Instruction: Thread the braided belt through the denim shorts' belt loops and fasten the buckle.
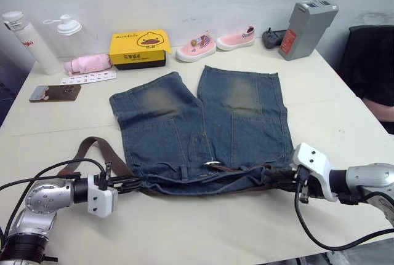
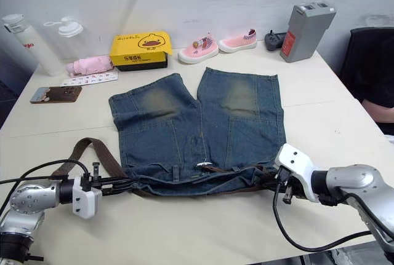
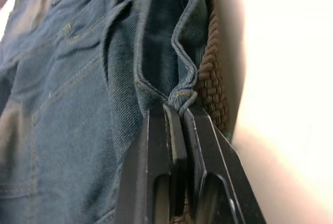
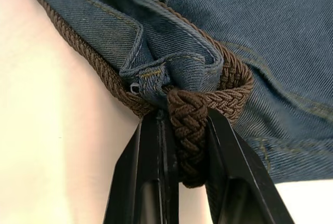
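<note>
Two sets of black fingers are closed at opposite ends of the waistband. By the left fingers [image 3: 177, 130] a fold of the denim shorts [image 1: 203, 123] is pinched at the waistband's left end, the braided belt [image 3: 212, 78] running just beside that fold. By the right fingers [image 4: 184, 146] the braided belt is clamped where it doubles back around the waistband's right corner — touching the denim there. The shorts are laid flat on the surface [image 1: 332, 111], waistband nearest the robot, legs pointing away. The belt is seen along the waistband, with a loose brown length curving out past the left side. A silver buckle [image 1: 213, 165] is seen near the middle of the waistband — its fastening cannot be made out.
</note>
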